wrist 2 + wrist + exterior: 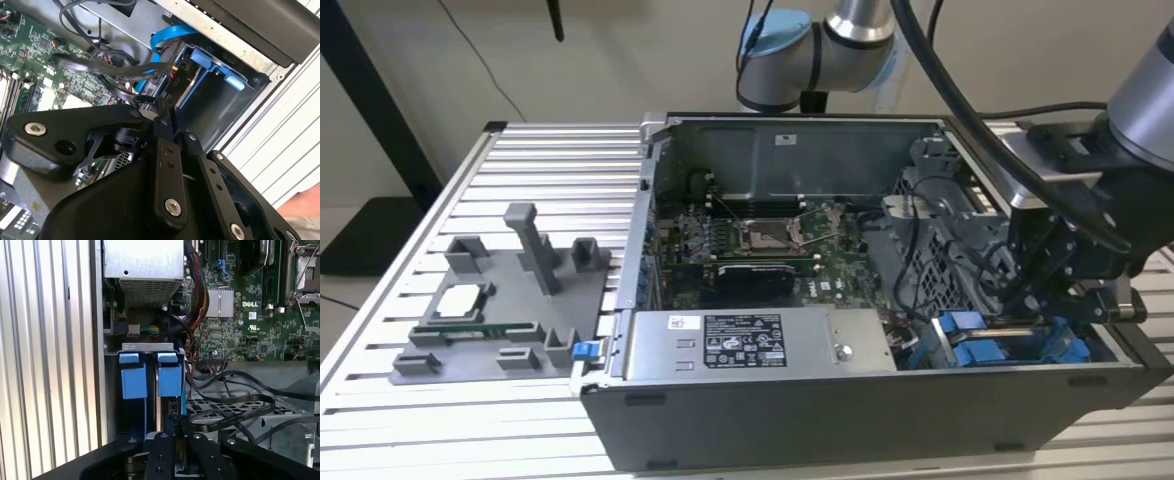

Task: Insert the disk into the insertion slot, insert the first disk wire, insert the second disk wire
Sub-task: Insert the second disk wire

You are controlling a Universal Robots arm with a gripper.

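Note:
The disk [170,381], in its bright blue carrier, stands inside the insertion slot [148,346], a grey metal bay in the corner of the open computer case. A second blue carrier [133,381] sits beside it. In the exterior view the disk's blue frame [983,345] shows at the case's lower right. My gripper [167,112] hangs directly over the disk's connector end [184,80], shut on the plug of a flat black disk wire [100,67]. The exterior view has the gripper [1017,300] reaching down into the case; the first wrist view shows it [176,434] just above the disk.
A grey labelled power-supply box [747,345] lies next to the bay, the motherboard [761,240] behind it. Loose black cables [235,402] and a blue cable [167,36] crowd the bay. A grey fixture [507,310] with parts rests on the slotted table at the exterior view's left.

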